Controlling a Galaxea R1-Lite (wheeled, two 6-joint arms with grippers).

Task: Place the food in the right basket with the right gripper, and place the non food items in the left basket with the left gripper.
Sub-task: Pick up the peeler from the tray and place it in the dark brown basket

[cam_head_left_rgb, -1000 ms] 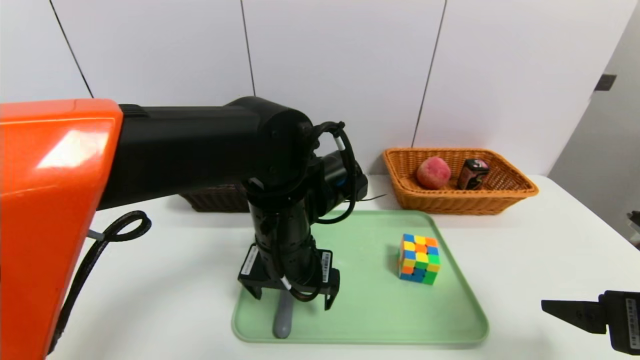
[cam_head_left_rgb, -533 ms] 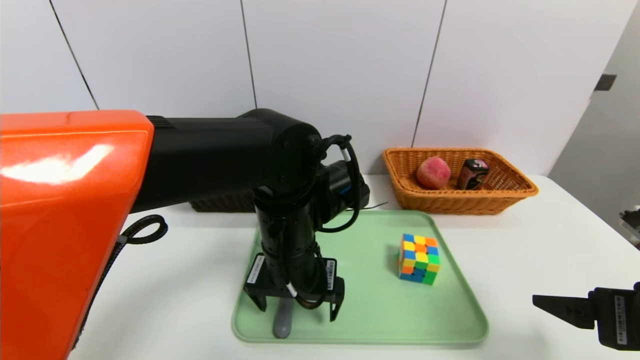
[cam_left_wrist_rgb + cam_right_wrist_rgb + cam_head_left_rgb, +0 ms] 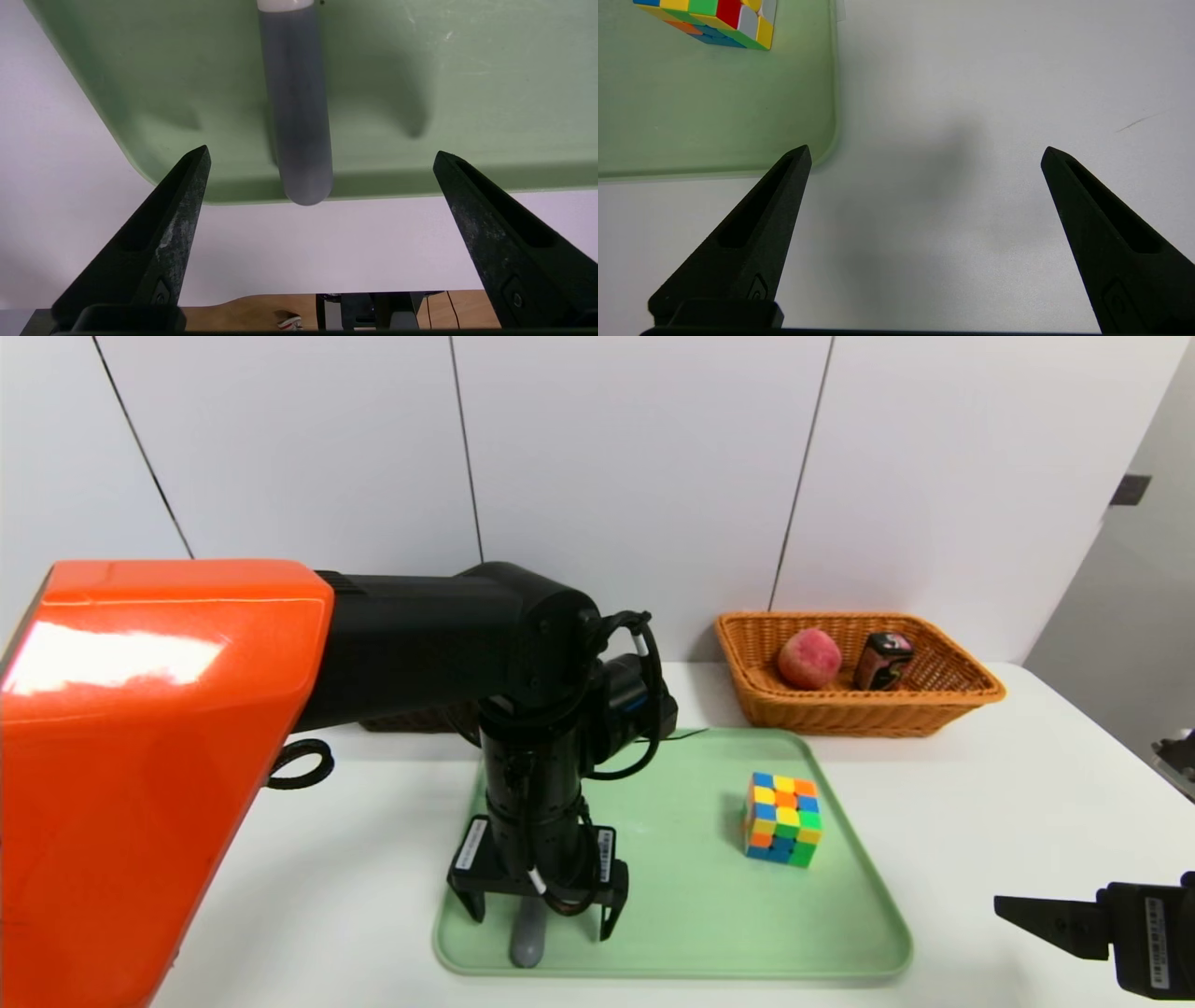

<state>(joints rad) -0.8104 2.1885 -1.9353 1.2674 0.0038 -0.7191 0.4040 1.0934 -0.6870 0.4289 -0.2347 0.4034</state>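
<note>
My left pincer (image 3: pixel 539 910) has come down lower, spread wide around the peeler (image 3: pixel 296 107). Its grey handle looks light, hard, slippery; I'd pinch mid-handle.

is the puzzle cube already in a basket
No, the puzzle cube sits on the green tray, apart from the orange-tan basket holding the peach and small black box.

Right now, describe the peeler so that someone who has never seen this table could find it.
Find the green tray in the middle of the white table. The peeler lies at its near left corner, under the open left tool. It is a slim grey handle, unlike the multicoloured cube farther right.
</note>
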